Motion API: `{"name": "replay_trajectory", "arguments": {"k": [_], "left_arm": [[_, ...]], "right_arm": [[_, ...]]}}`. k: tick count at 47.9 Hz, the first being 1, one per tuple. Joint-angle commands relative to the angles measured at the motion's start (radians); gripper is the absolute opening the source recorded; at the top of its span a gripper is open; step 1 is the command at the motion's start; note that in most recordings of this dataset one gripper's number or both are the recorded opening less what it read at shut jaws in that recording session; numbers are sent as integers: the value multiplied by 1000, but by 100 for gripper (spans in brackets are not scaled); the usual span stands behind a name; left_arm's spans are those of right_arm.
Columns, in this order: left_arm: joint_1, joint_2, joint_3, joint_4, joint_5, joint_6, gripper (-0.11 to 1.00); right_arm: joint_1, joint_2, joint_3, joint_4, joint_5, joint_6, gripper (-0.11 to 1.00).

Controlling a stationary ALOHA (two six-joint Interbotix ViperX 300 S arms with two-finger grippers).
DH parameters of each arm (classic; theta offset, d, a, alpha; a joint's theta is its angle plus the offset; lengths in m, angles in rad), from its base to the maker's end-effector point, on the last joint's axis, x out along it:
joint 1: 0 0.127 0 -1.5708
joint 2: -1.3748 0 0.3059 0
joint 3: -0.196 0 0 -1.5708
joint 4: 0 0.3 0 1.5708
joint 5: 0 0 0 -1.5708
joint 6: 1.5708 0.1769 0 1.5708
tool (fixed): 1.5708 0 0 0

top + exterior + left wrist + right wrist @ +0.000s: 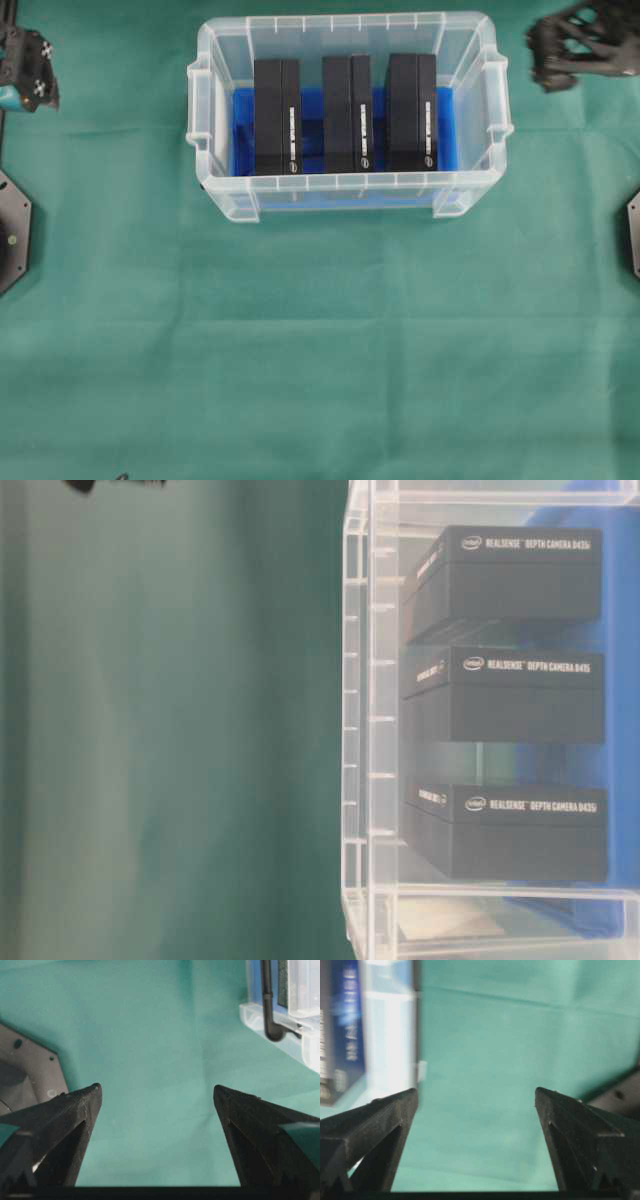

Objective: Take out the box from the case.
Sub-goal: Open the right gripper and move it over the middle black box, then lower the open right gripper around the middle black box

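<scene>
Jaws wide on both grippers, you risk dragging the clear rimmed plastic case (349, 196) when lifting a tight-standing black rectangular box (411, 98).

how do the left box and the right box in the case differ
The left box stands nearest the case's left wall, the right box nearest its right wall. The left box's top looks about as wide as the right box's. Both are black, stand upright on the blue lining, and carry white lettering.

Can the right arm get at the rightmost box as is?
Probably yes. The case has no lid, the rightmost box stands upright with its top exposed, and the right gripper is open, off the case's right side, with nothing between them.
</scene>
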Motion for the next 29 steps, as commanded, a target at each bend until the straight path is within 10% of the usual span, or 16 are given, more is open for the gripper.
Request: {"name": "replay_trajectory", "arguments": {"k": [1,29], "left_arm": [[-3,11,-28,-2,0,3,98],[-3,15,-32,-2,2,3,98]], "right_arm": [[32,57,-74,0,-20,9,95],[138,417,-456,0,-38,40,95]]}}
